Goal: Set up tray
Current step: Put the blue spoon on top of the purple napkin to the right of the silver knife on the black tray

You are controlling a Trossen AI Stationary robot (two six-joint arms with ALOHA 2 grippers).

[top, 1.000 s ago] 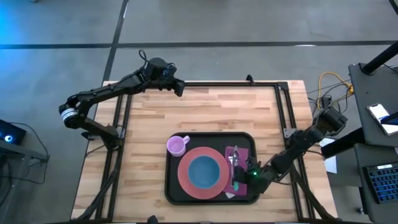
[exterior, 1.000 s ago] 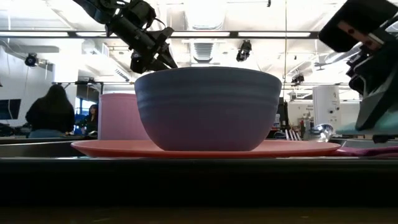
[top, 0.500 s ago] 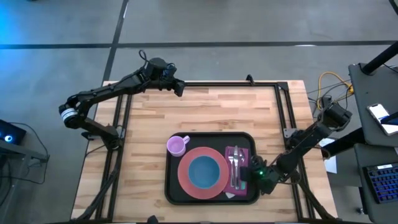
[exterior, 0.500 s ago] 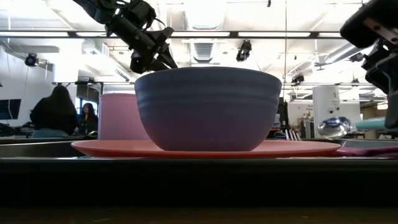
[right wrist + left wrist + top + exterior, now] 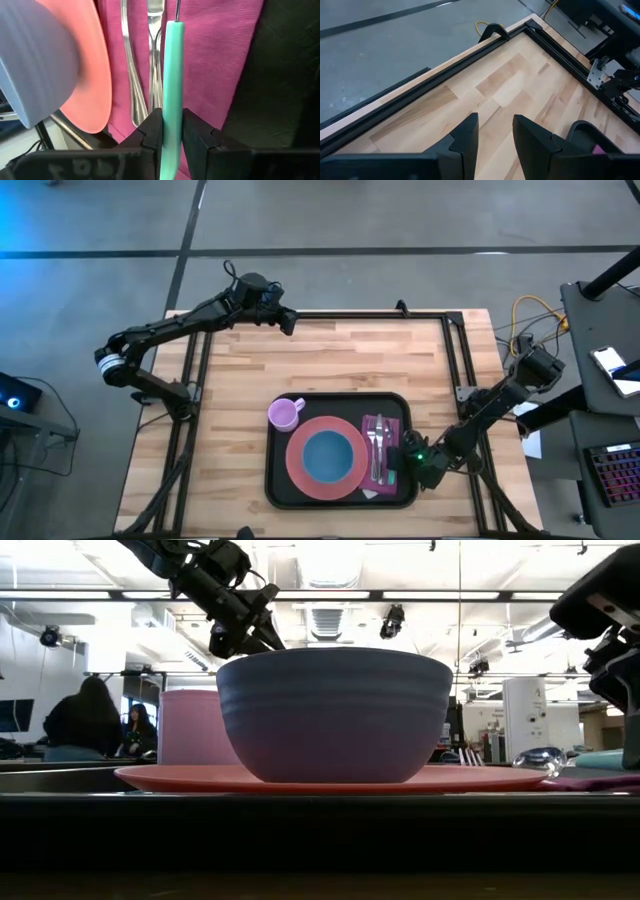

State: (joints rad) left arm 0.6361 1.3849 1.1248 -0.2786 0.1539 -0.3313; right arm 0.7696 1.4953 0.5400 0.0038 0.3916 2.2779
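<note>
The black tray (image 5: 272,476) lies at the table's near middle. On it stand a pink plate (image 5: 299,471) carrying a blue bowl (image 5: 327,457), and a pink cup (image 5: 284,414) at its far left corner. A magenta napkin (image 5: 372,426) on the tray's right side carries a knife (image 5: 127,60) and a fork (image 5: 155,50). My right gripper (image 5: 404,464) is at the tray's right near edge, shut on a teal-handled utensil (image 5: 173,75) that runs beside the fork. My left gripper (image 5: 286,321) hangs open above the table's far left edge. My right gripper pinches the utensil's teal handle (image 5: 172,117) between its two fingers (image 5: 151,131). The fingers come from the tray's right near side, roughly across the handle. The utensil reaches out level over the napkin; whether its far end touches the cloth, I cannot tell.
Bare wooden tabletop (image 5: 350,355) spreads between the tray and the far edge. A black frame rail (image 5: 470,55) borders the table. In the low view the bowl (image 5: 335,715) fills the middle, with the cup (image 5: 190,725) behind it; people sit in the room beyond.
My right gripper has drawn back a little toward the table's right edge, still shut on the teal handle. In the low view the teal handle has sunk lower than half a second ago.
</note>
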